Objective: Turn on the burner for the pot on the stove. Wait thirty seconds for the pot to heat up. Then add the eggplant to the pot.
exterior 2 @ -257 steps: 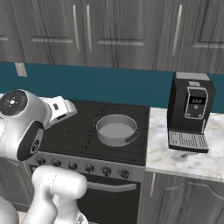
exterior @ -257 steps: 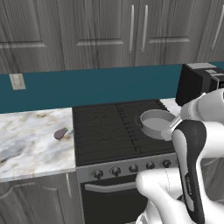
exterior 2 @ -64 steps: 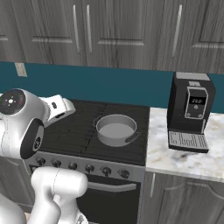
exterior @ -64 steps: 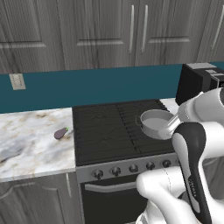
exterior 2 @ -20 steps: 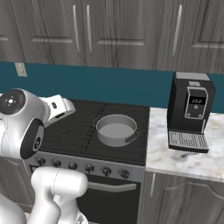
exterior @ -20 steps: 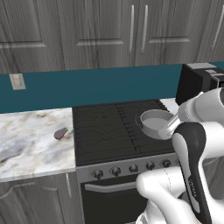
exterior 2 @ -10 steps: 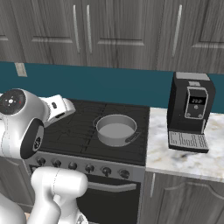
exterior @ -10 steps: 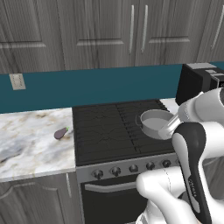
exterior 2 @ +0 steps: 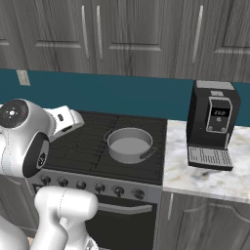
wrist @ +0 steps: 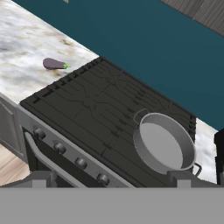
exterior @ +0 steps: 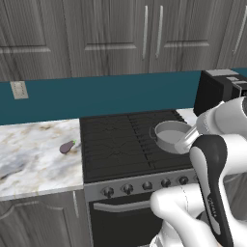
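The empty pot (wrist: 164,143) sits on the stove (wrist: 96,105); the eggplant (wrist: 54,64) lies on the marble counter (wrist: 26,48).

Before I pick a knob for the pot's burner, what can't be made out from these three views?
- Knobs: too small in every view to read their markings or positions.
- Burner under the pot: no flame discernible; the pot covers it.
- Pot in left base view: its right side is hidden by the arm.
- Coffee machine: cut off by the hand view's right edge.
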